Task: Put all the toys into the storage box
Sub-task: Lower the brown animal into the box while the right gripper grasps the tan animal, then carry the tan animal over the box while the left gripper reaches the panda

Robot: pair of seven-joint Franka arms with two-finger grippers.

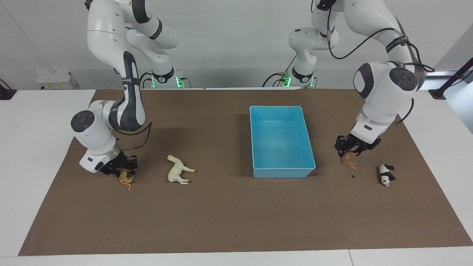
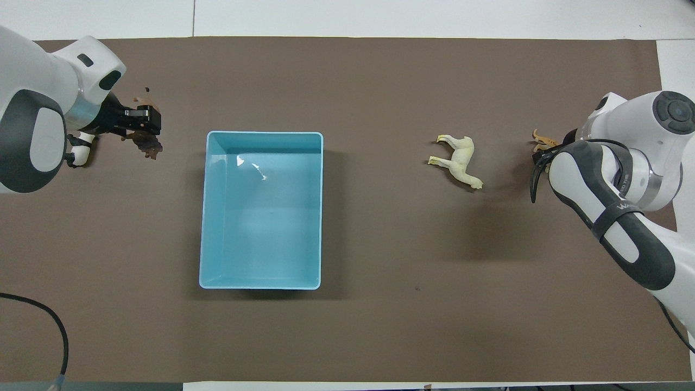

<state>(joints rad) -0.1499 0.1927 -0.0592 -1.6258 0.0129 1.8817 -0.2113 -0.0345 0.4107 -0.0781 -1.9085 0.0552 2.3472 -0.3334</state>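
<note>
The light blue storage box [image 1: 281,171] [image 2: 207,217] stands empty mid-table. My left gripper [image 1: 347,149] [image 2: 142,120] is shut on the brown lion [image 1: 349,162] [image 2: 147,143], which hangs from it low over the mat, beside the box toward the left arm's end. The black-and-white panda [image 1: 386,174] lies on the mat close by; in the overhead view my left arm hides most of it. My right gripper [image 1: 123,170] is down at the mat, shut on the orange tiger [image 1: 126,180] [image 2: 543,142]. The cream-white horse [image 1: 178,170] [image 2: 460,162] lies between the tiger and the box.
A brown mat [image 1: 229,218] covers the table, with white table surface [image 1: 33,147] around it. A black cable [image 2: 54,326] lies near the robots at the left arm's end.
</note>
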